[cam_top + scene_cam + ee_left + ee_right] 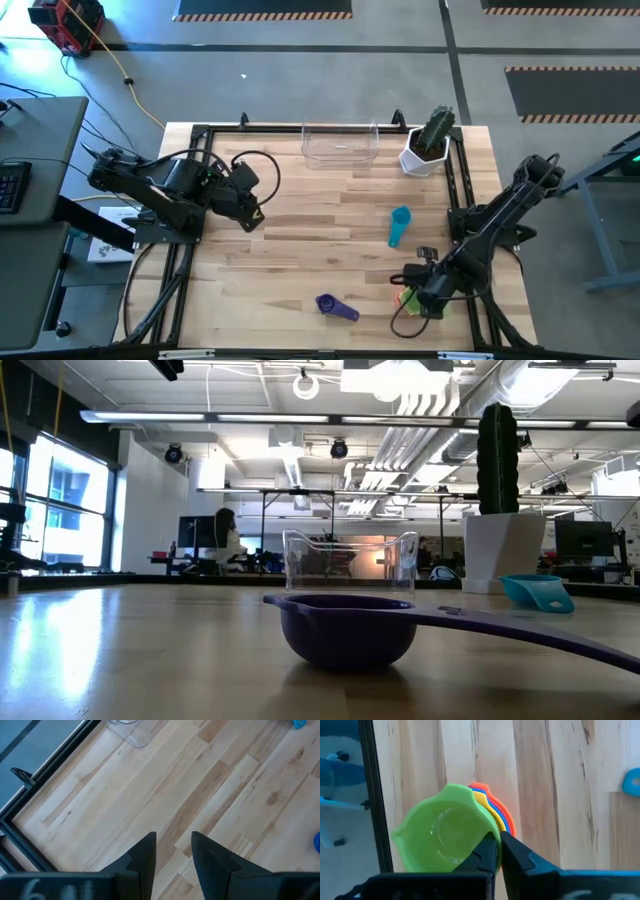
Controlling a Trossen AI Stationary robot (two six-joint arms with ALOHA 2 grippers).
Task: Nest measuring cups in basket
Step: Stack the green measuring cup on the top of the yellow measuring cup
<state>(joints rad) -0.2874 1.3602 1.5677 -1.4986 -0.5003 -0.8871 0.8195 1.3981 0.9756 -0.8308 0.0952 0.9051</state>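
Right gripper, at the table's near right corner: fingers closed almost together on the rim of the green cup, the topmost of a nested stack whose yellow, blue, orange and red rims fan out beneath it. In the high view the stack sits beside the table's right-hand frame rail, and the right arm slants down to it from its base at the right edge, forearm low over the wood.

Purple cup: lies alone on the table near the front edge, left of the stack, handle pointing right.

Teal cup: rests farther back, toward the middle right, well apart from both grippers.

Left gripper: fingers set a narrow gap apart, holding nothing, hovering over bare wood at the left side; the left arm is folded over its base.

Basket: stands at the far edge, beside the white pot with a cactus.
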